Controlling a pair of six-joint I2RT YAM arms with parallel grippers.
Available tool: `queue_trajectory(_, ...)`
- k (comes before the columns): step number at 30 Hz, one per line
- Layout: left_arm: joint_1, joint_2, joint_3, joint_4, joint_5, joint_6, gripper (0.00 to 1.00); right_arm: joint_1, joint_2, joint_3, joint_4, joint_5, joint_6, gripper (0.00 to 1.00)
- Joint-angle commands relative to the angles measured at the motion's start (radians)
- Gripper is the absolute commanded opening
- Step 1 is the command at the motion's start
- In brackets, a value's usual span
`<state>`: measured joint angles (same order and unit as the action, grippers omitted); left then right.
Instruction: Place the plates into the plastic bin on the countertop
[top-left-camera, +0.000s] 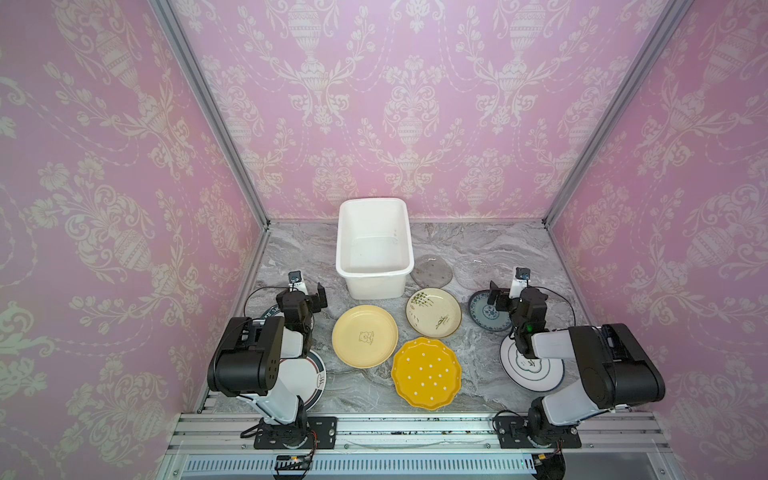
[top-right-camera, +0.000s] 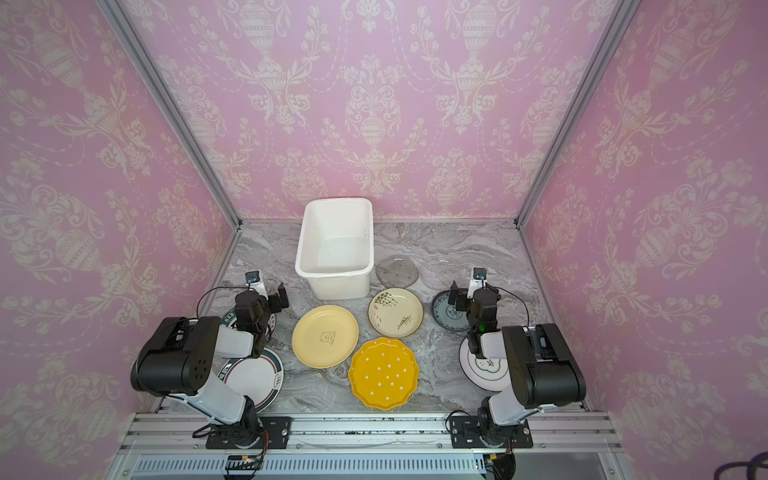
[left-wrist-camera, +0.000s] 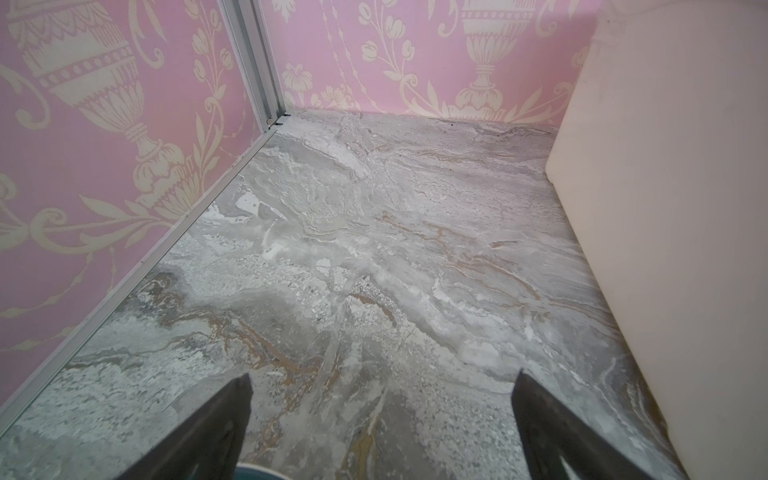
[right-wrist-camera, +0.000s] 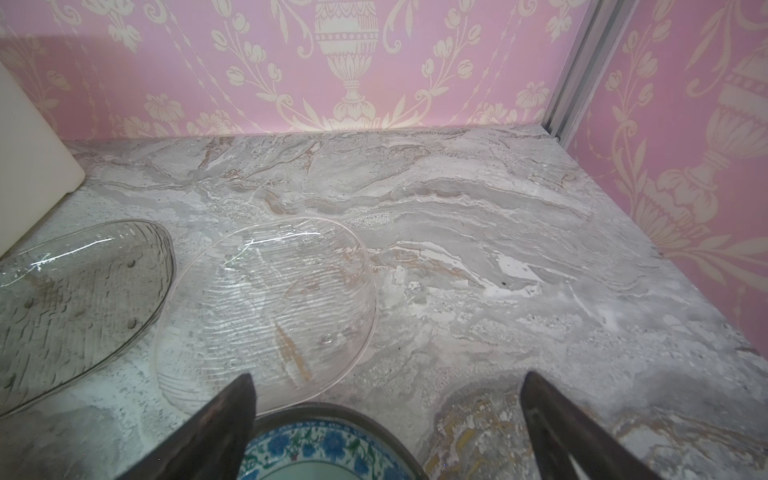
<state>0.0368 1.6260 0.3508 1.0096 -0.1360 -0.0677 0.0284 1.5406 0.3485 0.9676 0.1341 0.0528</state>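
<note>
white bin (top-left-camera: 374, 245), yellow white-dotted plate (top-left-camera: 426, 372), pink wallpaper (top-left-camera: 415, 104)

In a top view the plastic bin (top-left-camera: 374, 286) stands on the countertop (top-left-camera: 299, 249). Just in front of the bin lie the pale yellow plate (top-left-camera: 365, 336) and the sprigged cream plate (top-left-camera: 433, 312); the dotted yellow plate (top-left-camera: 426, 372) lies farther forward. Right of the bin sit the grey glass plate (top-left-camera: 431, 271), the clear glass plate (top-left-camera: 473, 272) and, nearer the front, the blue-patterned plate (top-left-camera: 482, 315).
</note>
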Motion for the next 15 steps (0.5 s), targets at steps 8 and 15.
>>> queue_trajectory(8, -0.003, 0.008, -0.004, 0.017, 0.004, 0.025, 0.99, -0.002, 0.003, -0.004, 0.014, -0.007, 0.016, 1.00)
queue_trajectory(15, -0.003, -0.049, -0.056, 0.075, 0.028, 0.032, 0.99, -0.006, -0.071, 0.003, -0.060, 0.003, 0.021, 1.00)
